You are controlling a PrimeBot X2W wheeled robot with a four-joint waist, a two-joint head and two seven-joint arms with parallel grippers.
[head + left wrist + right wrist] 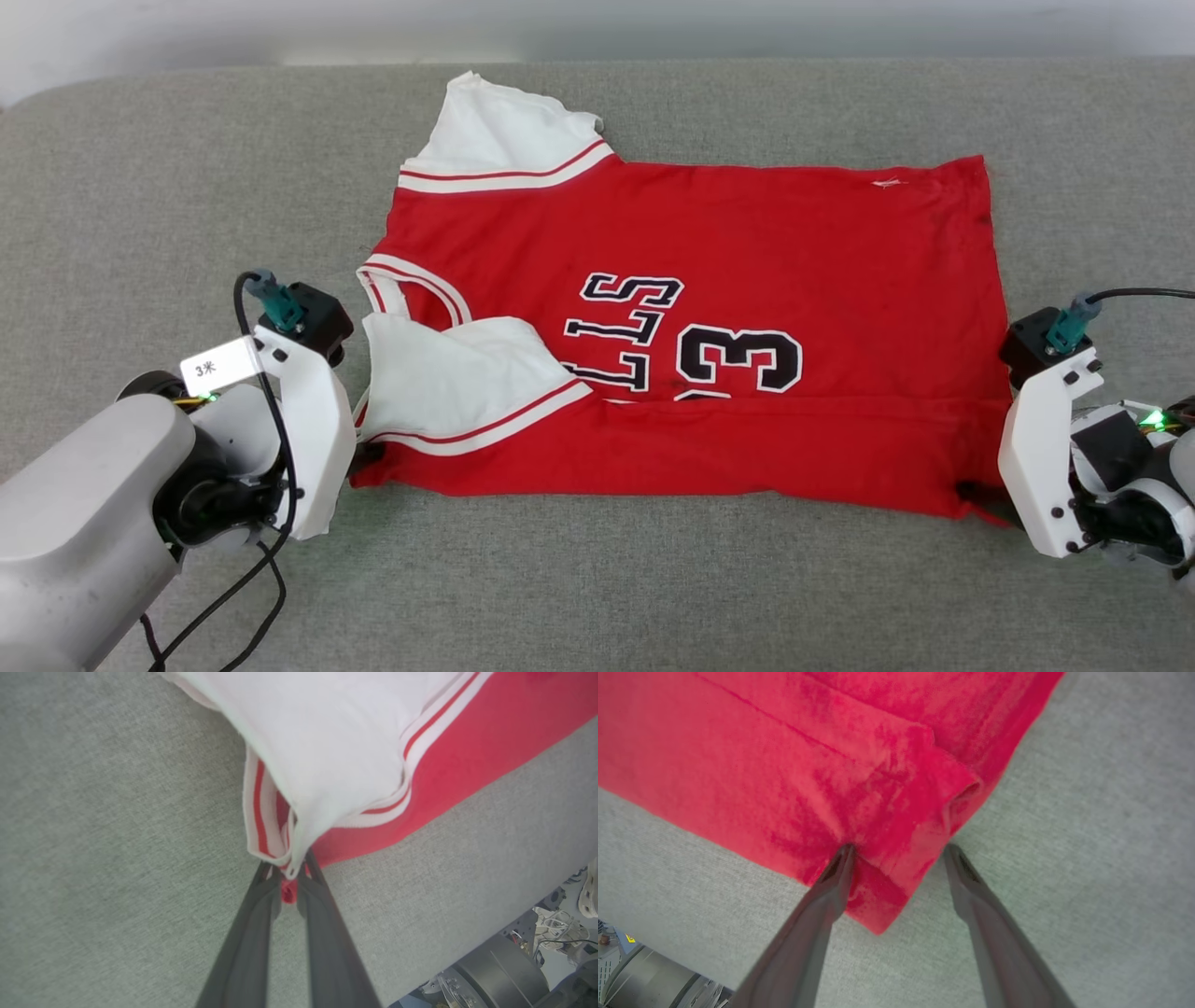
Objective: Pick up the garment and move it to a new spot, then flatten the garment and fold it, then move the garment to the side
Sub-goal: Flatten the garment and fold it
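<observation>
The garment is a red jersey with white sleeves and black lettering, lying spread sideways on the grey cushion, its near long edge folded up over the number. My left gripper is at its near left corner, below the white sleeve. In the left wrist view, that gripper is shut on the striped trim and red cloth of the garment. My right gripper is at the near right corner. Here the right gripper stands open, one fingertip on the garment and the hem corner between the fingers.
The grey cushion runs wide on all sides, with its back edge against a pale wall. A black cable loops beside my left forearm. The robot's base shows past the cushion's front edge.
</observation>
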